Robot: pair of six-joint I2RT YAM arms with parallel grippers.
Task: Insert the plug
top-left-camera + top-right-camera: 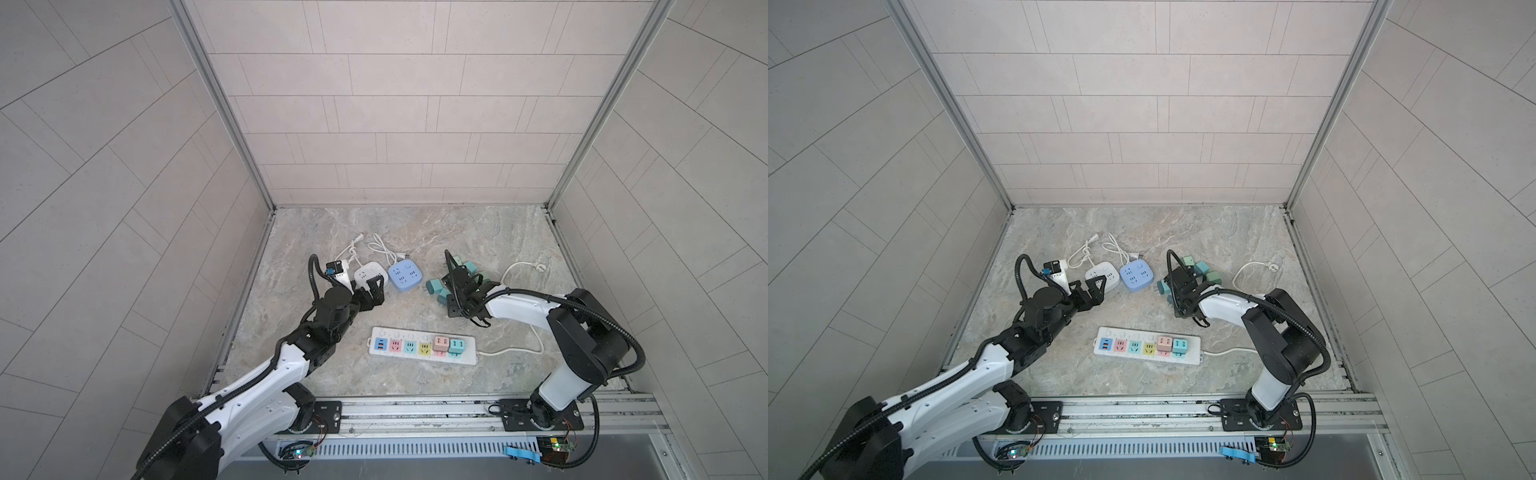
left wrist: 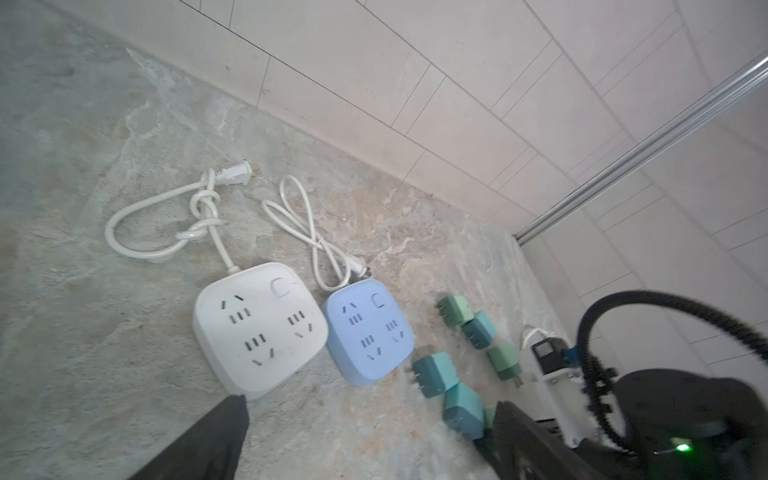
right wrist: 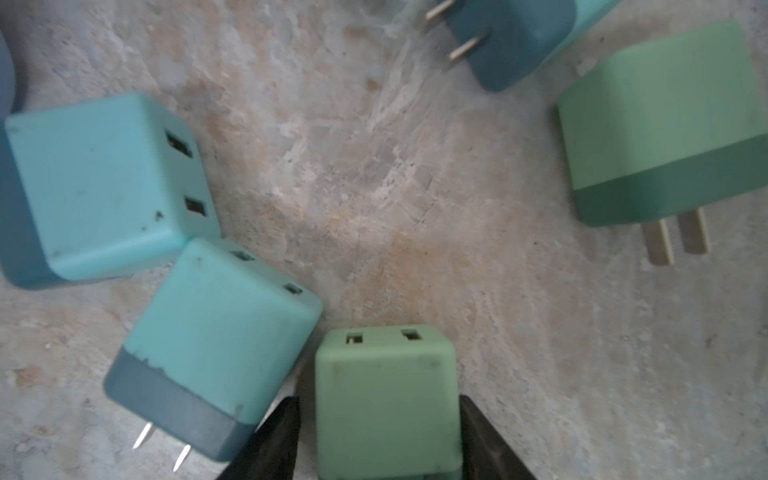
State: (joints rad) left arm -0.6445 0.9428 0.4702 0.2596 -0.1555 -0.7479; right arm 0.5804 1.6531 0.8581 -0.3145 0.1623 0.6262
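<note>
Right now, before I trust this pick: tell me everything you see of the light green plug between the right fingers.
The light green plug is a rounded, matte plastic cube, two slots in one face, prongs hidden. It lies on the stone floor between the fingers of the right gripper, one side showing a gap. A teal plug sits beside it; contact unclear.

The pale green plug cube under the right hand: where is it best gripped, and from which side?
Probably best to grip the pale green plug across its two flat, parallel side walls, coming down from above, as the right hand is lined up. Its slotted face then stays clear. One finger must slip into the narrow gap beside the teal plug.
</note>
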